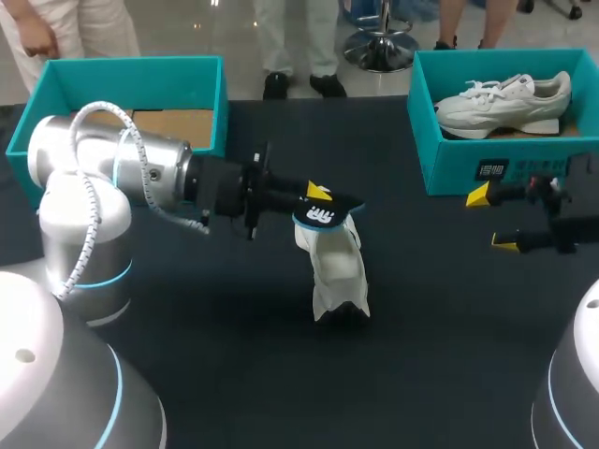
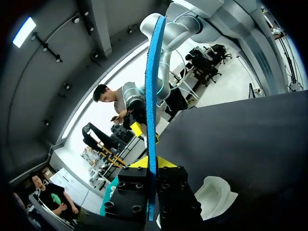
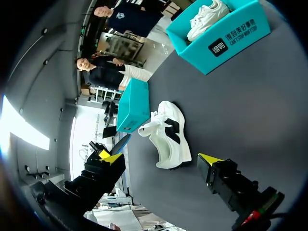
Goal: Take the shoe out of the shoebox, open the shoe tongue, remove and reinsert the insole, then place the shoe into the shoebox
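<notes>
Your left gripper (image 1: 316,195) clamps the insole (image 1: 328,215) right over the white sneaker (image 1: 337,271) at the centre of the table (image 1: 234,374), your right gripper (image 1: 492,221) spread apart at 3 o'clock; unsteadied, the sneaker may tip when you push the insole in

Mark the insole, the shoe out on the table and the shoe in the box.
Black insole with blue underside (image 1: 327,214): head view, its printed top face.
Loose white sneaker (image 1: 339,267), on the dark table (image 1: 440,355): head view, mid upper.
Boxed white sneaker (image 1: 505,101), in the right teal cardboard box (image 1: 449,159): head view, its side.
</notes>
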